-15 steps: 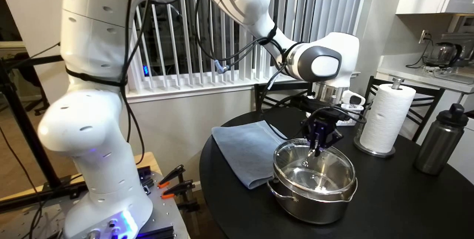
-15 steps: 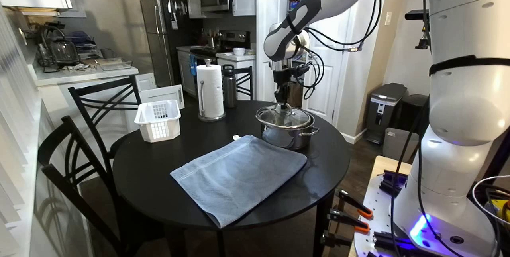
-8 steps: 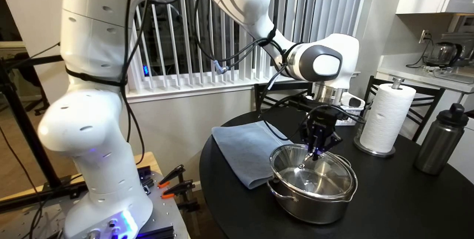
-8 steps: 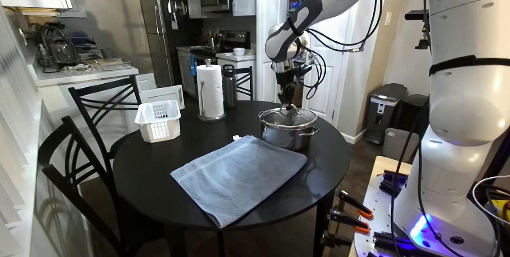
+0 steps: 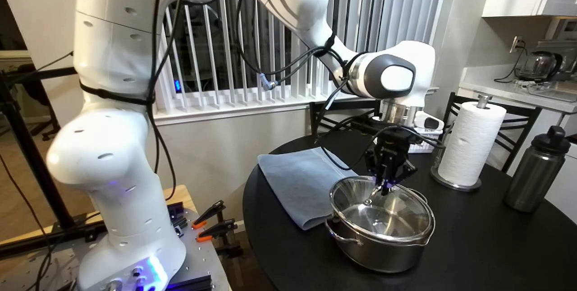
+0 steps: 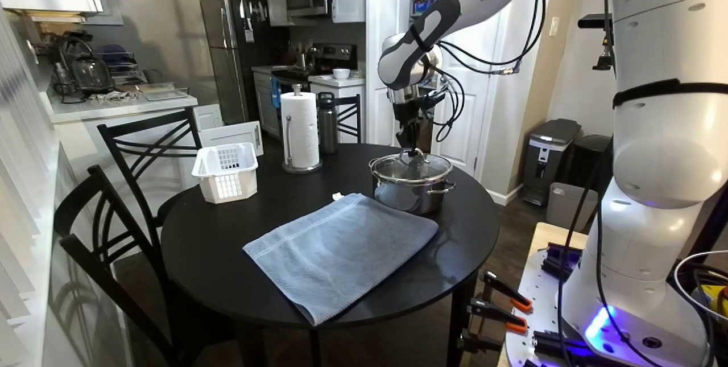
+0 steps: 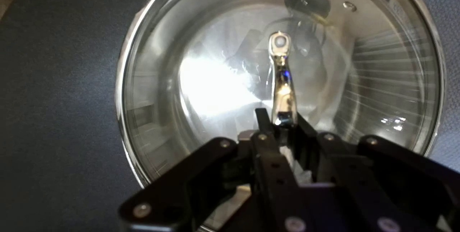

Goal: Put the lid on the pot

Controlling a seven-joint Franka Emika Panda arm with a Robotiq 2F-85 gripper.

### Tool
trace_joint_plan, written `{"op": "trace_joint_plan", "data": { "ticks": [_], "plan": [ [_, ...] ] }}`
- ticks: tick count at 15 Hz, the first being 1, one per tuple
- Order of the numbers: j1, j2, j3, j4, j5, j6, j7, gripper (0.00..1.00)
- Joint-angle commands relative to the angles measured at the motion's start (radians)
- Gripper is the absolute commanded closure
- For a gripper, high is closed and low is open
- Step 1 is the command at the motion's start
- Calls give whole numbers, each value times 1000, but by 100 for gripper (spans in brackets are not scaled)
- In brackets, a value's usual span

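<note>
The round glass lid point(image 5: 392, 219) lies over the mouth of the steel pot point(image 5: 378, 255) on the black table. I cannot tell whether its rim sits flush all round; its back-left side looks slightly raised there. An exterior view also shows the lid point(image 6: 412, 170) on top of the pot point(image 6: 406, 199). My gripper point(image 5: 383, 187) is directly above the lid, pointing down. In the wrist view the gripper's fingers point(image 7: 282, 117) are on both sides of the lid's arched metal handle point(image 7: 284, 91), shut on it. The handle's near end is hidden between the fingers.
A blue-grey cloth point(image 6: 347, 247) lies beside the pot. A white basket point(image 6: 226, 176), a paper towel roll point(image 5: 471, 146) on its stand, and a dark metal bottle point(image 5: 536, 173) stand on the black table point(image 5: 487, 246). Chairs surround it.
Between a second and half a second ago the lid shifted and settled over the pot with the gripper. Since then the gripper and lid have shifted only slightly.
</note>
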Motion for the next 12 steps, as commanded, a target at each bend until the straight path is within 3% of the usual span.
{"op": "trace_joint_plan", "data": {
  "ticks": [1, 12],
  "plan": [
    [7, -34, 0, -10, -18, 17, 27, 96],
    [24, -27, -12, -16, -102, 70, 109, 96]
  ]
}}
